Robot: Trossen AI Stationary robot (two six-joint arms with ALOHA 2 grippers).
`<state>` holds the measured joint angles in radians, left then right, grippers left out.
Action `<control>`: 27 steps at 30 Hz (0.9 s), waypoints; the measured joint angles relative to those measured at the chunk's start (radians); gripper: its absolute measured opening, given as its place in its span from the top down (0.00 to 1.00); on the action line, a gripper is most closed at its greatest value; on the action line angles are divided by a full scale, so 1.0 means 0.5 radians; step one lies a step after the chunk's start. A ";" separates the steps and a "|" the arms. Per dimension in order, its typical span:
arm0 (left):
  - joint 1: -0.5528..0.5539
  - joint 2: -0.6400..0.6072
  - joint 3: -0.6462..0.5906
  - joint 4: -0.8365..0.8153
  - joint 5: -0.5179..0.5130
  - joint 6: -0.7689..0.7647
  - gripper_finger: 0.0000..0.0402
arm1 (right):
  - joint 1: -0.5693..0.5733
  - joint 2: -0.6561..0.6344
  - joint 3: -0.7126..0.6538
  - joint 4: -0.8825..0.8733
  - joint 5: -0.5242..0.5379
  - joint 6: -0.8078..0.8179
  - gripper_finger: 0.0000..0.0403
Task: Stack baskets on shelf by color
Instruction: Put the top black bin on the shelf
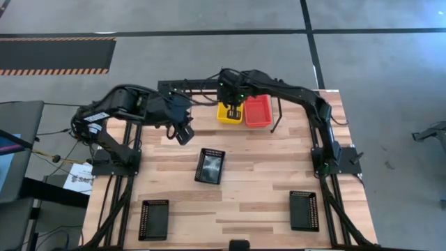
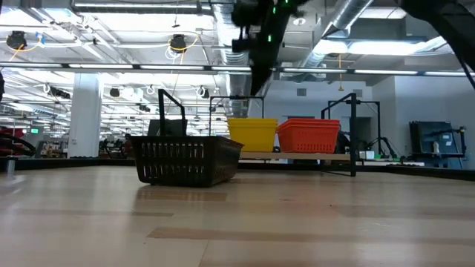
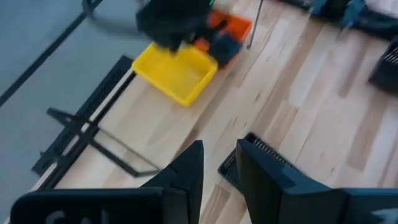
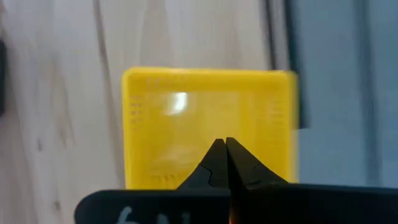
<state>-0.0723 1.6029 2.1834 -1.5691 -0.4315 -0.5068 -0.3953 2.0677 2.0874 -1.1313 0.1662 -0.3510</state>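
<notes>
i have the right gripper [image 1: 233,104] hovering directly over the yellow baskets [image 1: 229,113] on the shelf [image 1: 275,118], its fingers pressed together and empty, with the red baskets [image 1: 257,110] just beside them, so i judge yellow and red are placed and black is the colour in hand. the left gripper [image 3: 217,168], fingers apart and empty, hangs near the closest black basket [image 1: 210,166] mid-table; two more black baskets [image 1: 154,218] sit at the near corners. next i'd lower the left fingers over that basket's wall and close.
</notes>
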 joint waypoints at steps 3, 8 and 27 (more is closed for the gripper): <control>0.000 -0.049 -0.252 -0.001 0.012 -0.054 0.79 | 0.083 -0.087 0.116 -0.144 0.213 -0.019 1.00; 0.000 -0.217 -0.886 0.014 0.032 -0.402 0.79 | 0.183 -0.352 0.183 -0.221 0.417 0.034 1.00; -0.004 -0.355 -2.479 1.725 0.526 -1.465 0.79 | 0.518 -1.374 0.188 -0.332 0.514 0.531 1.00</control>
<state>-0.0742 1.4255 0.9440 -0.7063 -0.1684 -1.2392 -0.1364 1.3807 2.1815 -1.2975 0.4232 -0.0857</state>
